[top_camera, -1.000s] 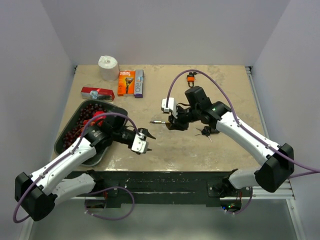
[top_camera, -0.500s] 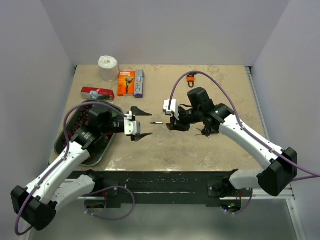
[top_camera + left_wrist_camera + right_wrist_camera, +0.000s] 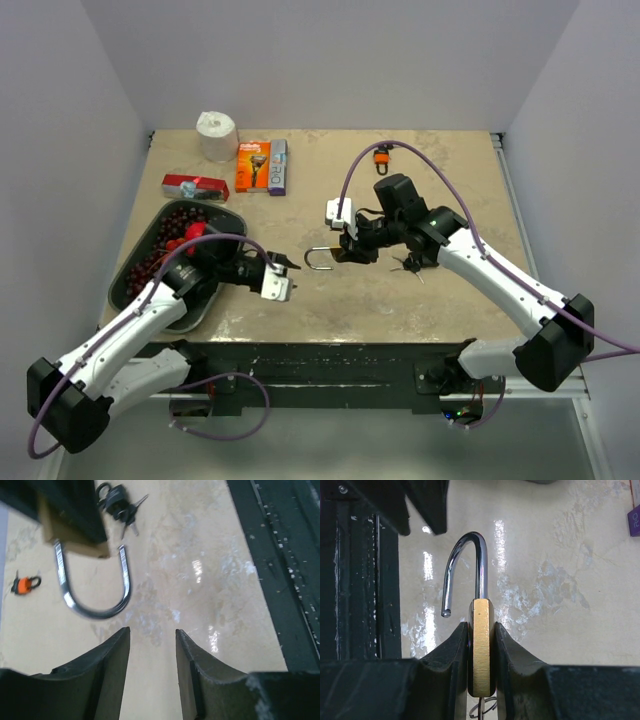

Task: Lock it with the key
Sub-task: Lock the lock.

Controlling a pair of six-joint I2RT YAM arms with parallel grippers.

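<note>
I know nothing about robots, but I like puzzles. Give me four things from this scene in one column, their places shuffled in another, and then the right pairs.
Things:
1. brass padlock
2. orange padlock
3. white paper roll
4. bunch of keys

Places:
A. far left corner of the table
B. clamped in the right gripper, shackle open
C. near the far edge, right of the middle
D. lying on the table close to the right gripper

Pairs: 1-B, 2-C, 3-A, 4-D

**My Two Arms: White Shells, Black Joints**

My left arm [image 3: 130,325] and right arm [image 3: 500,275] wear white shells with black joints. A purple cable [image 3: 352,165] loops along each. Bulky black shoulders sit off the table's [image 3: 450,180] near edge. My fingers [image 3: 107,665] are matte black.
</note>
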